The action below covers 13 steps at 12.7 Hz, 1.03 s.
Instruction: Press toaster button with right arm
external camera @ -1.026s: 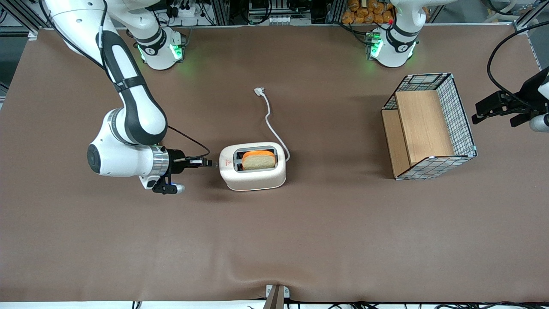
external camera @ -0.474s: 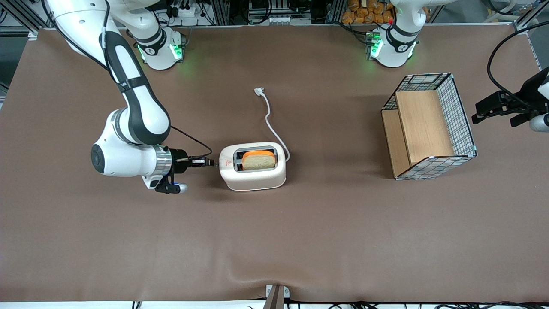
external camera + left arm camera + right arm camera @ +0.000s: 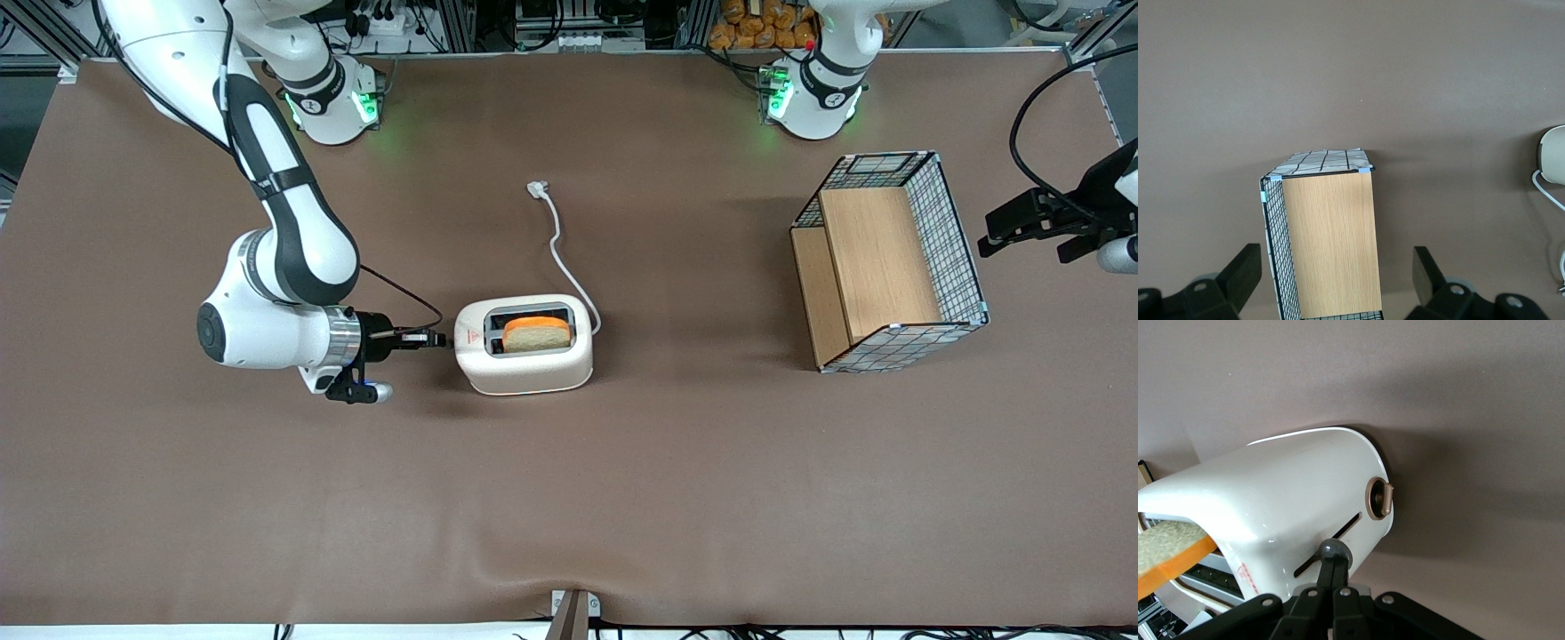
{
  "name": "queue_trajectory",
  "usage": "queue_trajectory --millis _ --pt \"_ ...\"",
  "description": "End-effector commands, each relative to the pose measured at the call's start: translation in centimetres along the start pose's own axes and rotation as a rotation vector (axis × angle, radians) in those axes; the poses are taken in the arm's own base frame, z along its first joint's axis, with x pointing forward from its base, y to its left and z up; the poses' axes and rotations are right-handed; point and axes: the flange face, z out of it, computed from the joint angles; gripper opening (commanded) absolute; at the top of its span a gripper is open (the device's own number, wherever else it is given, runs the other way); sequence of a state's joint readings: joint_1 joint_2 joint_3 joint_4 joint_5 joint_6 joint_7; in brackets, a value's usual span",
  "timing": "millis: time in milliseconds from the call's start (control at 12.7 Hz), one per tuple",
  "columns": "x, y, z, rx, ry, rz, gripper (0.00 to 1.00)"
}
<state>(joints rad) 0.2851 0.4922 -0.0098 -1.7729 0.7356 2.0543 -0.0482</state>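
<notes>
The brown worktop carries a cream-white rounded toaster at middle frame. The big white right arm reaches it. Its slim black tool, fingers pinched together, touches the tiny grey round toaster button.

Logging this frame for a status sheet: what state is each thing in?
toaster: upright, bread slice in one slot.
toaster button: gripper shut, fingertips touching it.
cord: unplugged, lying on table.
wire-mesh basket: tipped on its side, empty.
</notes>
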Motion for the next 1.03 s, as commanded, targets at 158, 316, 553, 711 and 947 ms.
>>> queue_trajectory --millis 158,316,553,711,947 --pt "0.5 0.0 1.8 0.004 0.032 -0.005 0.00" --pt "0.8 0.5 3.0 -0.008 0.042 -0.001 0.00" --pt "1.2 1.3 3.8 -0.014 0.038 -0.031 0.00" --pt "1.3 1.6 4.4 -0.019 0.039 -0.032 0.00" --pt "1.6 2.3 5.7 -0.031 0.041 -0.026 0.00"
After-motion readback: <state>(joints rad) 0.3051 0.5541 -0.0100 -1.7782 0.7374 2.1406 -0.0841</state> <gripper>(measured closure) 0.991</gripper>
